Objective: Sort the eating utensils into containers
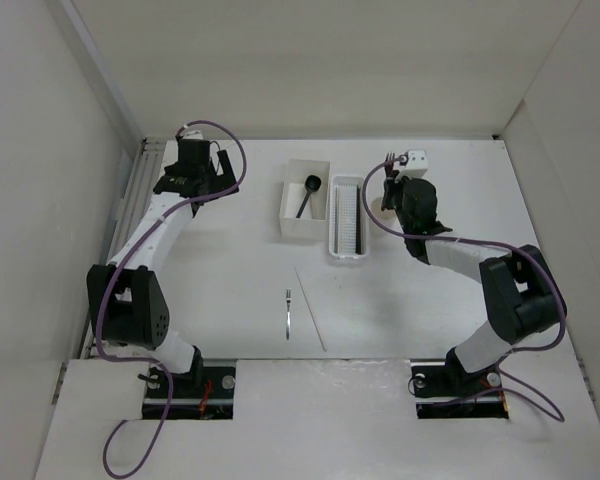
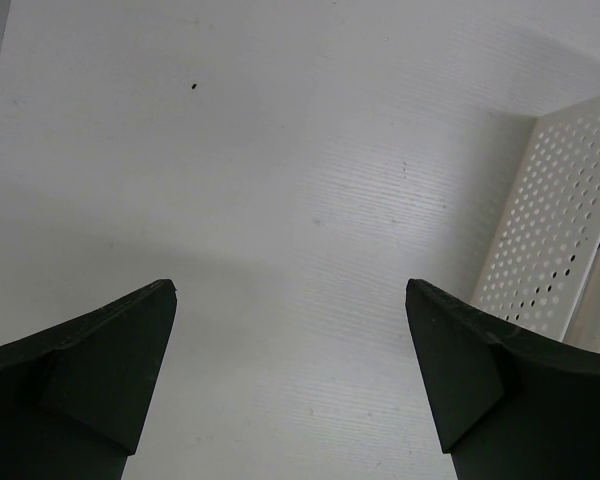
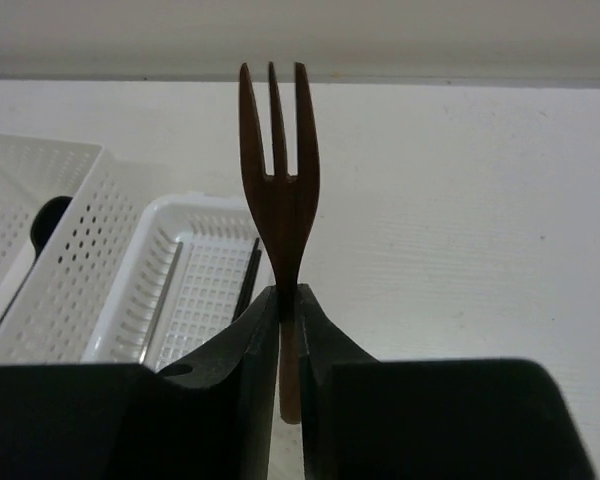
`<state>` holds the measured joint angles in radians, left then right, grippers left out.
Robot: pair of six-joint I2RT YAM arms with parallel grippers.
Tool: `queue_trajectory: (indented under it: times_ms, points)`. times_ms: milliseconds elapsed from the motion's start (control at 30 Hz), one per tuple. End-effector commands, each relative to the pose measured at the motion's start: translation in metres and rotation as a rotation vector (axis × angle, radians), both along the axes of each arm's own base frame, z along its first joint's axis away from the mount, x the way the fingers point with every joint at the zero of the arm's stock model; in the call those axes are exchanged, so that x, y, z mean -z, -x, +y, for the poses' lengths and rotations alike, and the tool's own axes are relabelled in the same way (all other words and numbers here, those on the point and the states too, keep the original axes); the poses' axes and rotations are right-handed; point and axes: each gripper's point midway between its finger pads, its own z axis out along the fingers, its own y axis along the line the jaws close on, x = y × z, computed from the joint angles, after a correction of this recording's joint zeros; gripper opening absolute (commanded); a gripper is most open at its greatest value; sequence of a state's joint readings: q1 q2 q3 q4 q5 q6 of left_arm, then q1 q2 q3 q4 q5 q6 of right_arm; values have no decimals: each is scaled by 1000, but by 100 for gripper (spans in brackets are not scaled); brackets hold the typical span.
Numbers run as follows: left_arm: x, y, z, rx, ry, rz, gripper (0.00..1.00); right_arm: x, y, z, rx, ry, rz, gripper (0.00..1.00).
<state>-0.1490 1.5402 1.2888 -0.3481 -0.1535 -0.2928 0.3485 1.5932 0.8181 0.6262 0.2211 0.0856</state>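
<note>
White table (image 1: 230,290) carrying two containers side by side at centre far: the square box (image 1: 302,228), holding the black spoon (image 1: 307,197), and, touching or just right of it, the oblong perforated basket (image 1: 346,255), holding a dark chopstick (image 3: 248,275); no cup can be made out. Left gripper (image 2: 290,290) hangs far left, well apart from the utensils, jaws wide and empty; right gripper (image 3: 285,300) is clamped on the handle of the brown fork (image 3: 278,190), just right of the basket's far end. The fork's long axis runs near to far, tines pointing away from the arm, roughly parallel to the basket's length; both containers therefore lie to its left, the basket nearer. A leftward carry by the right arm would probably bring it over one. Silver fork (image 1: 289,315) and pale chopstick (image 1: 311,308) lie loose at centre near, between the two bases.
</note>
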Motion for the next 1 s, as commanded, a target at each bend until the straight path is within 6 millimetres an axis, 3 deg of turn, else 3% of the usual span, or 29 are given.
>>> queue_trajectory:
  times_ms: [0, 133, 433, 533, 567, 633, 667, 733, 767, 800, 833, 867, 900, 967]
  points:
    - [-4, -3, 5, -15, -19, -22, 99, -6, 1, -2, 25, -28, -10, 19]
    - [-3, -3, 3, -7, -12, -21, 99, 1, 3, 1, 6, -31, 17, 29]
    - [-7, -2, 0, 8, 3, -29, 99, -17, 8, 1, -18, -7, -2, 30]
    - [-7, 0, -2, 9, 16, -28, 99, -42, 11, 10, -68, 26, -38, 30]
    - [-7, 0, -3, 17, 23, -27, 97, -53, 14, 21, -96, 37, -60, 30]
    - [-4, 0, -3, 18, 23, -27, 96, -78, 22, 32, -134, 89, -112, 35]
    - [-4, 0, -6, 17, 37, -27, 96, -81, 31, 48, -180, 119, -103, 38]
    - [-4, 1, -7, 25, 44, -26, 95, -106, 41, 64, -226, 145, -121, 54]
    - [-4, 1, -7, 26, 44, -26, 95, -94, 51, 70, -256, 176, -46, 61]
    - [-4, 3, -7, 26, 44, -26, 95, -99, 62, 90, -313, 184, -29, 68]
    - [-4, 3, -7, 20, 51, -27, 95, -96, 75, 99, -344, 184, 5, 81]
    - [-4, 3, -7, 20, 51, -27, 95, -87, 88, 108, -374, 184, 53, 83]
    - [-4, 3, -7, 20, 51, -27, 95, -65, 113, 121, -425, 218, 157, 84]
    - [-8, 4, -7, 20, 52, -36, 95, -39, 141, 129, -418, 156, 307, 86]
